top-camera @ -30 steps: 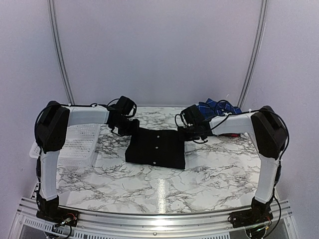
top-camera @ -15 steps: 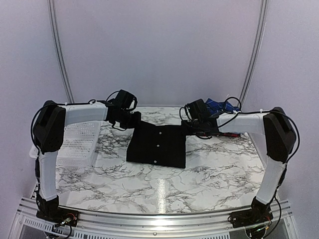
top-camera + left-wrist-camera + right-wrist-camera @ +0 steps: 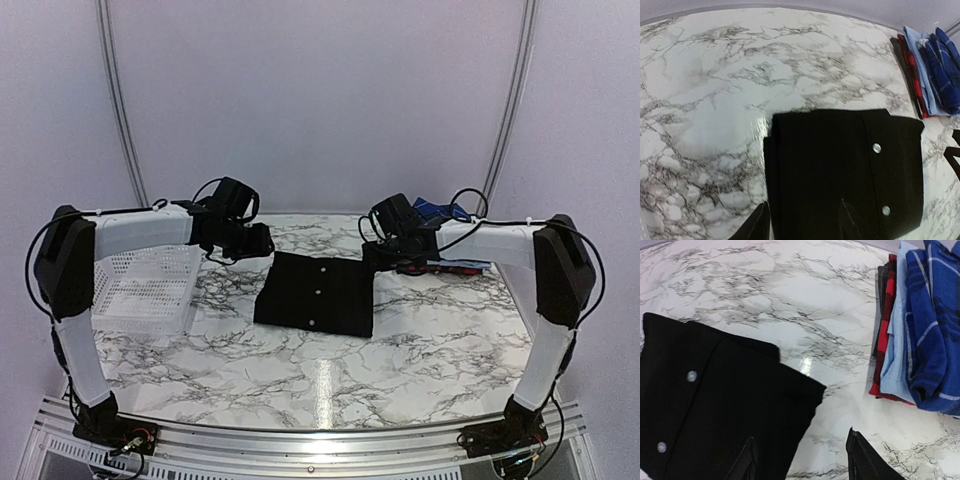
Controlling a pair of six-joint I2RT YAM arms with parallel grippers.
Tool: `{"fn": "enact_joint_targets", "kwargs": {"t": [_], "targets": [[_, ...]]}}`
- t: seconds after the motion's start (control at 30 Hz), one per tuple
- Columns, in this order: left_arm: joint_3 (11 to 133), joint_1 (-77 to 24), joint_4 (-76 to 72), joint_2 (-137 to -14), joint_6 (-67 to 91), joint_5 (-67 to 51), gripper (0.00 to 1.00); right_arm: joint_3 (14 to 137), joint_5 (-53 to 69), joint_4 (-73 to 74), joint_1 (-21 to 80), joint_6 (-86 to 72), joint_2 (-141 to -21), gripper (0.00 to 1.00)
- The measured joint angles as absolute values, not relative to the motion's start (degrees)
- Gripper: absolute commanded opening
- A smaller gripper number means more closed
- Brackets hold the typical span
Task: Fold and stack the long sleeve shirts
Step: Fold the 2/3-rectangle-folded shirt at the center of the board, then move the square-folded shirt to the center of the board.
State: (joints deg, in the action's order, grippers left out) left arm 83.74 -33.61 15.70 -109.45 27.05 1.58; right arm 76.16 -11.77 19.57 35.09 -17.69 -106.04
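Now — left gripper (image 3: 801, 223): spread, empty
right gripper (image 3: 802, 460): spread, empty
risk: black shirt (image 3: 315, 292) may unfold during transfer to far-right stack (image 3: 920, 325) — cause: uneven grip

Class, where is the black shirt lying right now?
In the top view the black shirt lies folded mid-table, between the basket on its left and the shirt stack at the far right.

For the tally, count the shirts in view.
5: black shirt folded mid-table; dark grey shirt, red shirt, light blue shirt and blue plaid shirt piled right of it. More may be hidden.
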Motion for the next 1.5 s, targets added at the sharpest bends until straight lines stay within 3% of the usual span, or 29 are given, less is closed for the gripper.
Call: {"fn": "enact_joint_targets", "kwargs": {"t": [0.17,0.37,0.63,0.9,1.2,1.33,1.5], "targets": [[75.7,-39.1,14.3,-102.2,29.0,0.0,0.19,77.8,-12.2,20.2,43.8,-18.2,-103.3,0.50],[66.8,-42.0,11.3,-103.1,31.9,-1.5,0.08,81.1,-10.8,19.0,51.0,-18.8,-109.4,0.51],[61.7,-42.9,7.9,-107.1,33.8,-1.0,0.07,82.0,-10.6,17.5,50.6,-18.9,-120.9,0.64],[54.2,-46.6,4.6,-101.8,37.3,-0.5,0.07,75.9,-10.8,15.0,53.0,-19.7,-117.1,0.67],[47.7,-54.1,11.2,-85.4,42.7,1.1,0.18,66.2,-10.4,18.3,61.7,-24.0,-106.9,0.75],[51.9,-54.1,14.0,-83.7,42.5,3.0,0.18,67.0,-10.4,19.5,59.4,-24.0,-103.0,0.67],[62.8,-52.7,14.9,-90.1,40.4,3.9,0.12,70.1,-10.6,19.0,53.2,-23.5,-102.1,0.41]]}}
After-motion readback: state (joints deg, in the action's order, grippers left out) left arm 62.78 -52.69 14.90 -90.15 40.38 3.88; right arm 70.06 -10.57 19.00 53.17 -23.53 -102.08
